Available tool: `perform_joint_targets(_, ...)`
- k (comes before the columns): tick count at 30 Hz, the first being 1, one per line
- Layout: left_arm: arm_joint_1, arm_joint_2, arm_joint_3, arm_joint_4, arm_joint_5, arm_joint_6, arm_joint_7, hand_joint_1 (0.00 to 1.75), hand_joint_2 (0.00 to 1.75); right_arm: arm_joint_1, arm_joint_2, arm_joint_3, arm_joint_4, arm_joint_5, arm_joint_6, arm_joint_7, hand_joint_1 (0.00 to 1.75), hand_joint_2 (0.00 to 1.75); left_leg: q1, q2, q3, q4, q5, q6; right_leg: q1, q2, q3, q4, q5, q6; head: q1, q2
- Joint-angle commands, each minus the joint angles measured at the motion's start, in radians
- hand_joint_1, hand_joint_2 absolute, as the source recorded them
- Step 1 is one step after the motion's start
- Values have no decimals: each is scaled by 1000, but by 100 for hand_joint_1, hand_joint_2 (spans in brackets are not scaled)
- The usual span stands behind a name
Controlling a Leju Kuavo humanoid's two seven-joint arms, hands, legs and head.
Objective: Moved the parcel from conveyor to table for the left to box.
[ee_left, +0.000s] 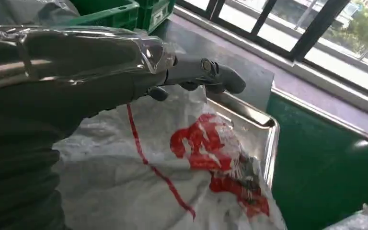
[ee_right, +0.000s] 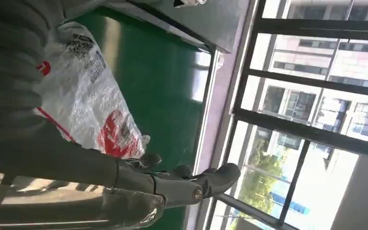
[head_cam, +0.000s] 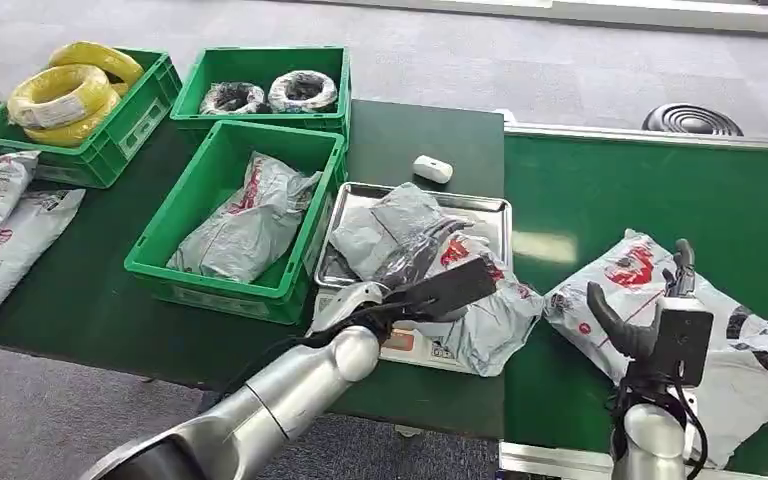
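A grey parcel with a red logo [head_cam: 485, 300] lies on the steel tray [head_cam: 480, 206] of a scale at the table's front edge, hanging over the tray's near corner. The rest of it [head_cam: 390, 225] lies farther back on the tray. My left hand [head_cam: 430, 275] hovers just above the logo parcel [ee_left: 187, 163] with its fingers [ee_left: 220, 79] stretched out, gripping nothing. Another white and grey parcel [head_cam: 750, 350] rests on the green conveyor [head_cam: 600, 190]. My right hand [head_cam: 650, 325] stands upright over its near edge, fingers apart and empty [ee_right: 172, 184].
A green crate [head_cam: 210, 285] left of the tray holds a grey parcel. Two more crates behind hold yellow coils [head_cam: 65, 95] and wrapped rolls [head_cam: 270, 92]. A small white device [head_cam: 432, 168] lies behind the tray. More parcels [head_cam: 0, 230] lie at the table's left end.
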Motion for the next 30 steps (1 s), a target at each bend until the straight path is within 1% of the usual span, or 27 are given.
perform_joint_targets(1, -65, 13, -181, 148, 11, -11, 37, 0, 175, 3, 22, -34, -3, 6, 4, 4, 0, 175, 0, 0, 1, 0, 0, 0, 0, 0, 1, 0, 0, 0, 0, 0)
perform_joint_targets(6, -68, 13, -192, 177, 3, -5, 47, 0, 175, 2, 27, -40, -8, 12, 9, 10, 0, 175, 0, 1, 1, 0, 0, 0, 0, 0, 1, -1, 0, 0, 0, 0)
perform_joint_targets(9, -71, 13, -172, 203, -1, -18, 43, 0, 175, -17, 36, -38, 6, 14, 12, -1, 0, 175, 0, 2, 2, -2, 0, 0, 0, 1, 2, -2, 1, 0, 0, 0)
perform_joint_targets(14, -71, 13, -170, 206, -3, -17, 44, 0, 175, -18, 37, -38, 6, 14, 12, -2, 0, 175, 0, 4, 2, -2, 1, 0, 0, 2, 1, -2, 2, -1, 0, 0)
perform_joint_targets(15, -71, 13, -170, 206, -3, -17, 44, 0, 175, -18, 37, -38, 6, 14, 12, -2, 0, 175, 0, 1, 1, 0, 0, 0, 0, 1, 1, 0, 0, 0, 0, 0)
perform_joint_targets(18, -71, 13, -170, 206, -3, -17, 44, 0, 175, -18, 37, -38, 6, 14, 12, -2, 0, 175, 0, 3, 2, -1, 0, 0, 0, 2, 1, -1, 1, -1, 0, 0)
perform_joint_targets(21, -72, 13, -159, 220, -14, -24, 52, 0, 175, -21, 39, -33, 8, 18, 13, -7, 0, 175, 0, 2, 1, 0, 0, 0, 0, 1, 0, 0, 1, 0, 0, 0)
perform_joint_targets(24, -69, 13, -143, 248, -38, -37, 58, 0, 175, -31, 42, -27, 14, 20, 14, -11, 0, 175, 0, 4, 2, -2, 0, 0, 0, 3, 1, -2, 2, -1, 0, 0)
perform_joint_targets(25, -70, 13, -133, 255, -41, -35, 58, 5, 175, -35, 44, -26, 16, 20, 14, -12, 0, 175, 0, 4, 2, -1, 0, 0, 0, 3, 1, -1, 1, -1, 0, 0)
perform_joint_targets(26, -68, 13, -116, 257, -51, -29, 50, 173, 175, -38, 45, -25, 16, 21, 14, -13, 0, 175, 0, 3, 2, -1, 0, 0, 0, 3, 1, -1, 1, 0, 0, 0)
perform_joint_targets(30, -64, 13, -43, 242, -76, -11, 28, 175, 175, -37, 45, -23, 17, 25, 12, -14, 0, 175, 0, 2, 1, 0, 0, 0, 0, 2, 1, 0, 1, 0, 0, 0)
